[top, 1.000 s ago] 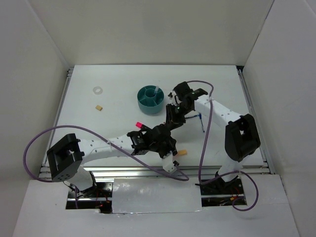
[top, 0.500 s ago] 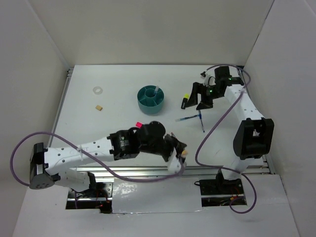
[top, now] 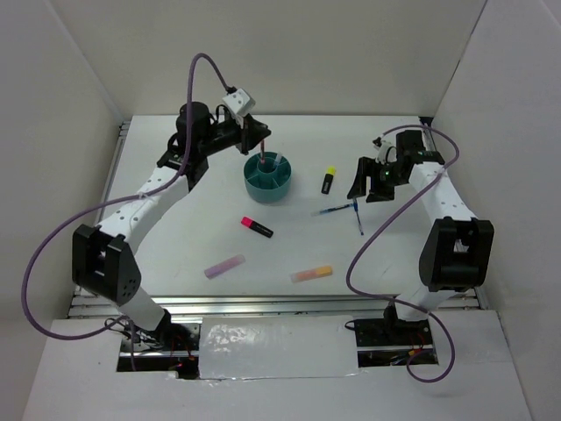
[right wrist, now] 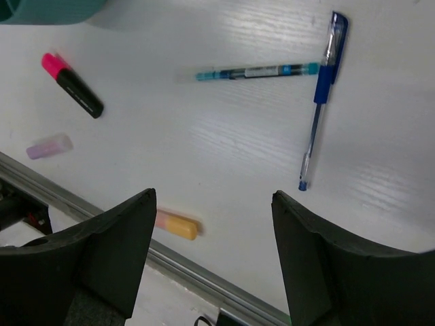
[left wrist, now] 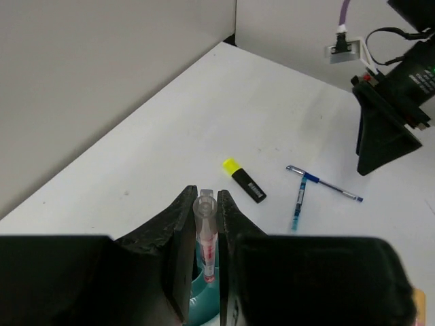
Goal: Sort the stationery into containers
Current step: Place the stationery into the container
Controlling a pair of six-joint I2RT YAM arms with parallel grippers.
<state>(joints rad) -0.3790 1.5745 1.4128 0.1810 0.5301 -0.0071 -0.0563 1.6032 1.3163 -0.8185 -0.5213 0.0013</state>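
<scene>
The teal organizer [top: 267, 178] stands at the back centre. My left gripper [top: 262, 145] is just above it, shut on a clear red pen [left wrist: 206, 234] that hangs upright with its tip over the organizer's middle. My right gripper [top: 373, 180] is open and empty, hovering above the table [right wrist: 213, 197] right of two blue pens [top: 337, 211] [top: 358, 217]. A yellow-capped highlighter [top: 327, 180], a pink-capped highlighter [top: 257, 227], a lilac stick [top: 224, 267] and an orange stick [top: 312, 274] lie on the table. The tan eraser and the clear ring are hidden.
White walls enclose the table at the back and both sides. A metal rail [top: 263, 301] runs along the front edge. The left arm's purple cable [top: 197, 70] loops high over the back left. The left arm stretches across the left part of the table.
The left arm has swung from the table's front to the back and now holds the red pen over the organizer. The right gripper went from the centre to the right side.
</scene>
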